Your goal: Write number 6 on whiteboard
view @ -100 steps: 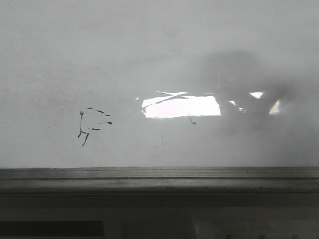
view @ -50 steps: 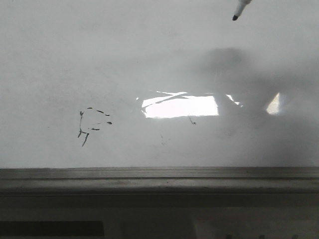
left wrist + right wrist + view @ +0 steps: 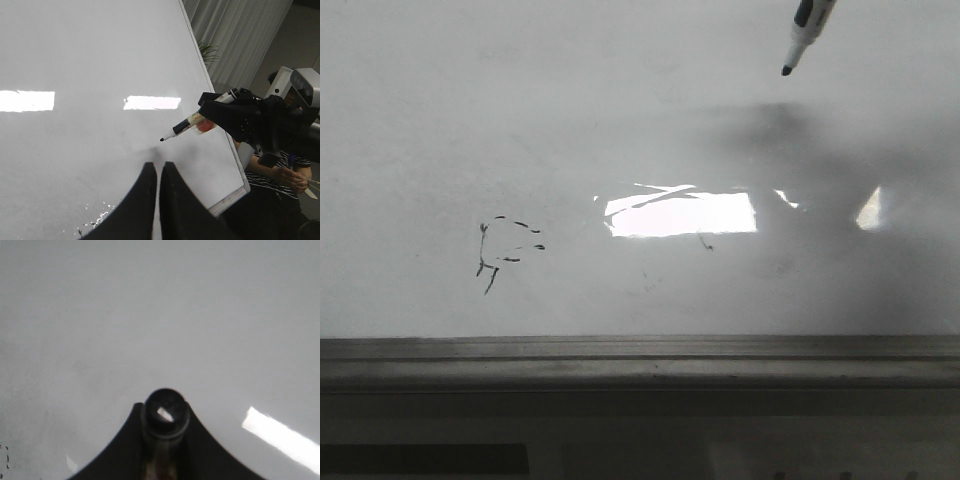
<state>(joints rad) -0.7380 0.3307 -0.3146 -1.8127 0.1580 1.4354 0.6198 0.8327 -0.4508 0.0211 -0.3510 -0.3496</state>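
Observation:
The whiteboard (image 3: 520,120) fills the front view, with a bright glare patch (image 3: 680,213) and a grey ledge (image 3: 640,350) along its lower edge. No number 6 shows on it. My right gripper (image 3: 235,115) is shut on a black-tipped marker (image 3: 185,126), whose tip hangs just off the board. The marker enters the front view (image 3: 805,30) at the upper right, and the right wrist view looks down its barrel (image 3: 165,415) between the fingers of the right gripper (image 3: 164,407). My left gripper (image 3: 158,167) is shut and empty, close to the board (image 3: 75,60).
Faint broken black scribbles (image 3: 505,250) sit low on the left of the board, and a tiny black mark (image 3: 705,243) lies below the glare. A seated person (image 3: 285,170) and curtains (image 3: 235,40) are beyond the board's edge.
The marker has come into the front view from the top right and its tip has moved lower over the board. The arm's shadow on the board has shifted.

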